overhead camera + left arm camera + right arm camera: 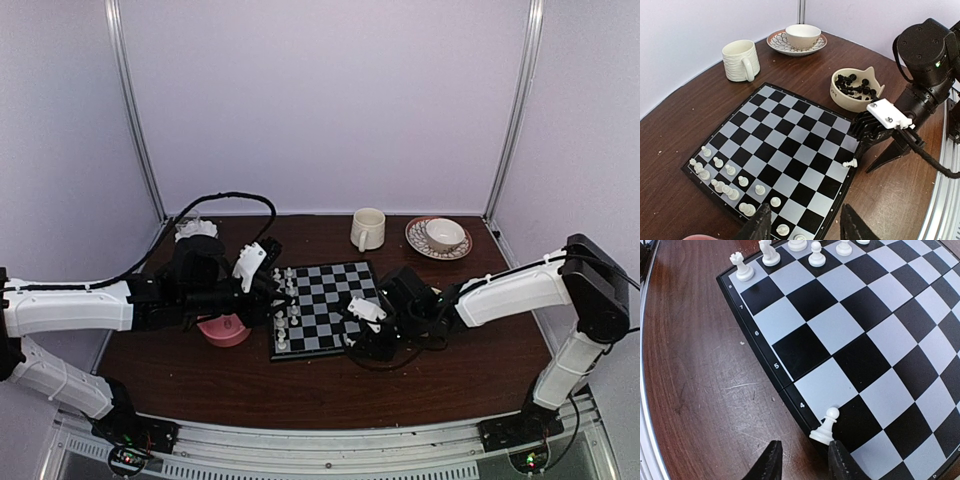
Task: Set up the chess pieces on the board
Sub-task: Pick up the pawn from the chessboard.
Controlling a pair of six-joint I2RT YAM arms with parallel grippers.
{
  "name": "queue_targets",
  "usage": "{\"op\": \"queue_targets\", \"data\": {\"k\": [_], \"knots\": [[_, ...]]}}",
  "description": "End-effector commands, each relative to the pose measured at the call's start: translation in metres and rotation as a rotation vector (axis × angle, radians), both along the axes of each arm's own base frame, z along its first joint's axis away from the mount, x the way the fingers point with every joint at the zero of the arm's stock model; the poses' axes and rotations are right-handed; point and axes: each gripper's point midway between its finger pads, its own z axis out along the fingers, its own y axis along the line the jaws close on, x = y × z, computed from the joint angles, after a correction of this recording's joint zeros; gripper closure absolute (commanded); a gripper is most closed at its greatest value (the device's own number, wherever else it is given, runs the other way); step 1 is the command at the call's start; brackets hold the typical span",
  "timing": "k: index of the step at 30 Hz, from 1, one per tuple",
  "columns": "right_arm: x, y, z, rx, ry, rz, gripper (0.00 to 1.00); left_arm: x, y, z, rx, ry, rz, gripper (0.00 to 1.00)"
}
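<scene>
The board (790, 145) lies flat on the brown table. Several white chess pieces (730, 170) stand in two rows along its left side. One white pawn (825, 427) lies tilted on the board's rim by the mark 4, and shows as the same pawn (850, 163) in the left wrist view. My right gripper (805, 447) is open just off that edge, its right finger (840, 460) close beside the pawn's base and nothing between the jaws. My left gripper (805, 227) hangs open over the board's corner by the white rows, holding nothing.
A cream bowl (855, 90) with several black pieces sits beyond the board, next to the right arm. A ribbed white mug (368, 228) and a cup on a patterned saucer (438, 237) stand at the back. A pink bowl (225, 330) sits left of the board.
</scene>
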Motion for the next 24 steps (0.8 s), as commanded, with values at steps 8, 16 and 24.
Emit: {"op": "queue_targets", "data": {"k": [8,16,24], "knots": [[0.015,-0.001,-0.004,-0.055,-0.03,-0.05,0.6,-0.002,-0.003,0.006,-0.018,-0.017,-0.013,0.53],[0.019,0.002,-0.006,-0.058,-0.016,-0.081,0.56,-0.001,-0.002,0.006,-0.013,-0.021,-0.006,0.52],[0.02,0.004,-0.009,-0.067,-0.006,-0.087,0.62,0.0,-0.002,0.004,-0.01,-0.019,-0.007,0.52]]}}
